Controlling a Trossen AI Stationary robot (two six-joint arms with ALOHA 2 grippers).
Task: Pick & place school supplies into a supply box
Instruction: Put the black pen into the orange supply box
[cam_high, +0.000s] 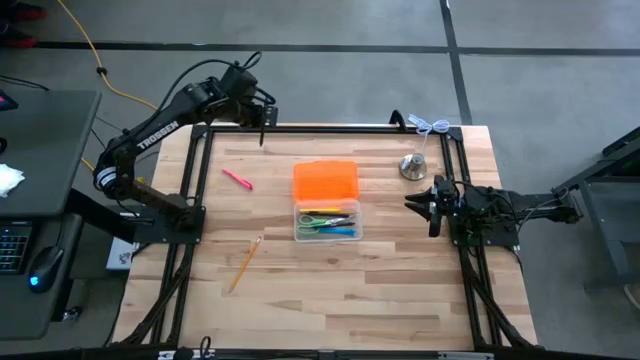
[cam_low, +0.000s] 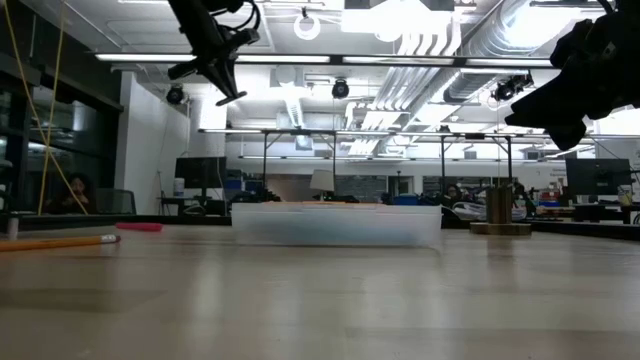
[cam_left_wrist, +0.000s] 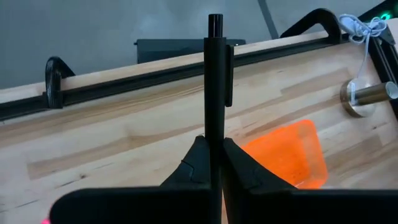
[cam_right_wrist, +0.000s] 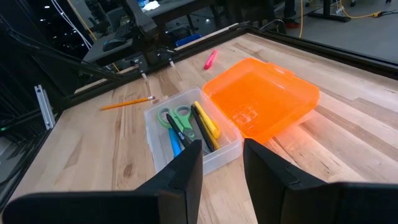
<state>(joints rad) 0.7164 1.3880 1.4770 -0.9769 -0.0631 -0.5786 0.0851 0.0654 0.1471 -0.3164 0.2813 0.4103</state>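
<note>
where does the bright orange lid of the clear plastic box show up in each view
High view: the bright orange lid lies at table centre, on the far side of the clear plastic box.
Low view: only a thin orange edge atop the box.
Left wrist view: lower right.
Right wrist view: centre right.
Shared landmark: the silver bell-shaped metal object, though absent from the right wrist view.

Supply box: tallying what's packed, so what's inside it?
Inside the supply box: green-handled scissors, a yellow pen, two black pens and a blue one. Anything beneath them is hidden.

Left tool (cam_left_wrist: 211, 163) clamped, raised; right tool (cam_right_wrist: 222, 163) parted
</note>
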